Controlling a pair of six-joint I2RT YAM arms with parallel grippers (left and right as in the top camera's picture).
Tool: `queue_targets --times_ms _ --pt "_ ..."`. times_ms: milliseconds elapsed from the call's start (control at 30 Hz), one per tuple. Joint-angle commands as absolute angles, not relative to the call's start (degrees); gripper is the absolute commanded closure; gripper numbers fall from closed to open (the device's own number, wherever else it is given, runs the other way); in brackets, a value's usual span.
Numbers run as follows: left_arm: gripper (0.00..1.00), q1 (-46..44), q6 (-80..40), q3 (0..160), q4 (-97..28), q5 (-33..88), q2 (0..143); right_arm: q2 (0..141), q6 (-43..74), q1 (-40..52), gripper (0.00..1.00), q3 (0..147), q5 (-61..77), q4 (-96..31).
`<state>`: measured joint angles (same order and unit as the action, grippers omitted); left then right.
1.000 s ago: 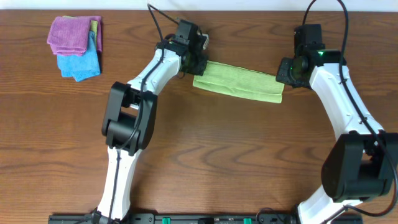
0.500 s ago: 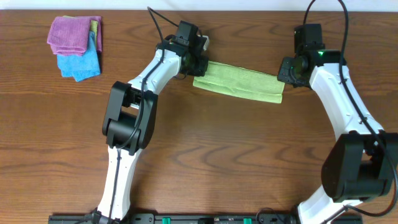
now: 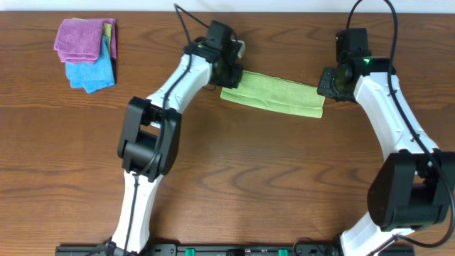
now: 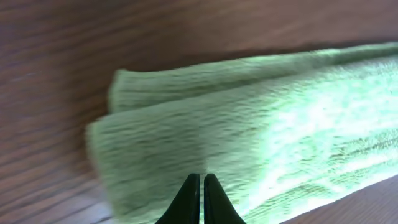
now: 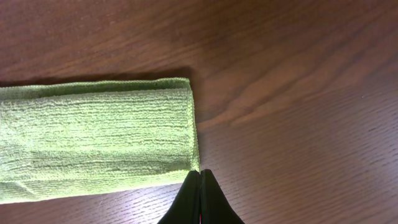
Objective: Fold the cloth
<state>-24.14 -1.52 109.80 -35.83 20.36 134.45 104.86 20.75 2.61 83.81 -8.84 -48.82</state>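
The cloth (image 3: 274, 94) lies on the wooden table as a long, narrow light-green strip, folded lengthwise and slanting down to the right. My left gripper (image 3: 229, 73) is over its left end. In the left wrist view its fingertips (image 4: 202, 179) are pressed together above the cloth (image 4: 261, 130), where two layers show at the end. My right gripper (image 3: 325, 87) is at the strip's right end. In the right wrist view its closed tips (image 5: 200, 174) meet the near right corner of the cloth (image 5: 93, 137), which lies flat.
A purple cloth (image 3: 79, 39) is stacked on a bright blue cloth (image 3: 91, 72) at the far left of the table. The table's back edge (image 3: 284, 6) runs just behind both arms.
The left gripper has shifted slightly to the right, further over the cloth's left end. The cloth and the right arm have not moved.
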Motion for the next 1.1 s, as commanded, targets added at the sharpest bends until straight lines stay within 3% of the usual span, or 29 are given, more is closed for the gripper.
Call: queue_targets --times_ms 0,300,1067 --pt "0.94 -25.7 0.2 111.2 -36.7 15.9 132.7 104.4 20.5 3.0 0.98 83.8 -9.6 -49.2" --pt "0.94 -26.0 4.1 111.2 -37.3 3.8 130.0 104.4 20.5 3.0 0.98 83.8 -9.6 -49.8" --pt "0.94 -26.0 1.2 105.4 -33.8 10.3 136.5 104.4 19.2 3.0 0.98 83.8 -10.3 -48.5"
